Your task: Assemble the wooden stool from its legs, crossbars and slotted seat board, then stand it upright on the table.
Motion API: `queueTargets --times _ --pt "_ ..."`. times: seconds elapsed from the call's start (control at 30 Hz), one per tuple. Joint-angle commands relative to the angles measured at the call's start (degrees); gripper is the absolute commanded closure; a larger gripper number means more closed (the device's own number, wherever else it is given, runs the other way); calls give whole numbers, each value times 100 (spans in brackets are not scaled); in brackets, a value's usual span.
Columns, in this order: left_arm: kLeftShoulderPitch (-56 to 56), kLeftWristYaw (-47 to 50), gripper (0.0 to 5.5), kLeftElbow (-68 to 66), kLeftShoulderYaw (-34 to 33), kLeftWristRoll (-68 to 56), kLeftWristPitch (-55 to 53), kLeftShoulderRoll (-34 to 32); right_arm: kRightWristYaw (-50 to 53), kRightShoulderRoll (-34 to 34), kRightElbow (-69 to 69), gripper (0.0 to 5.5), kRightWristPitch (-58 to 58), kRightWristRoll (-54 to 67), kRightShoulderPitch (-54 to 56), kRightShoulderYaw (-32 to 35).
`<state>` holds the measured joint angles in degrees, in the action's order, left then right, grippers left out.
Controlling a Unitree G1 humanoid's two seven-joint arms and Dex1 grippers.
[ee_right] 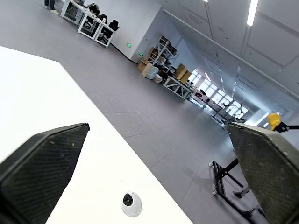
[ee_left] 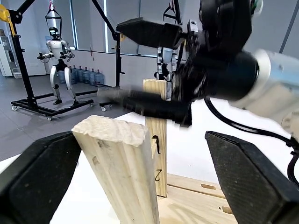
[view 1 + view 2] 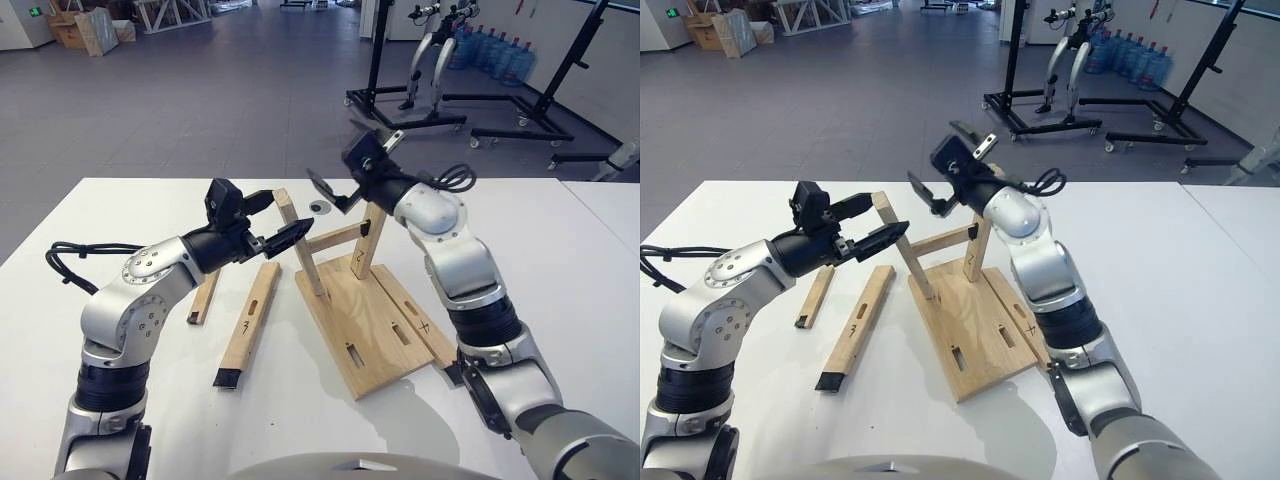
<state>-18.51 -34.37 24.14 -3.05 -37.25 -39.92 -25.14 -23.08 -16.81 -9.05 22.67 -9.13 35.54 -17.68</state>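
Currently two legs (image 3: 308,258) stand on one seat board (image 3: 345,310); left gripper (image 3: 288,213) and right gripper (image 3: 331,150) spread.

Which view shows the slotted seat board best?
Left eye view: nearly the whole seat board lies flat, slots visible. Right eye view shows much the same; left wrist view catches a small slotted part.

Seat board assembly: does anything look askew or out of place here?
Yes. The left leg leans toward the robot's left, out of line with the right leg, which stands nearly upright on the seat board; their tops splay apart above the crossbar. The open left end effector brackets the leaning leg's top.
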Motion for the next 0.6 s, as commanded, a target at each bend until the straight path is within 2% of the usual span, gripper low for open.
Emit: queueTargets --times 0.03,0.17,0.27,0.43,0.6 --pt "9 -9 86 -67 133 134 108 1 213 -517 876 10 -776 -879 -798 -653" --pt "47 -12 86 -83 204 223 191 -5 422 -673 1664 10 -1330 -1225 -1074 -771" --pt "28 -21 86 -108 240 282 222 5 362 -354 1513 10 -1218 -707 -963 -337" --pt "0 78 86 -220 58 283 249 -45 119 125 579 10 -271 303 4 587" --pt "-237 619 86 -274 -717 -318 -221 45 88 290 -69 10 691 856 733 1145"
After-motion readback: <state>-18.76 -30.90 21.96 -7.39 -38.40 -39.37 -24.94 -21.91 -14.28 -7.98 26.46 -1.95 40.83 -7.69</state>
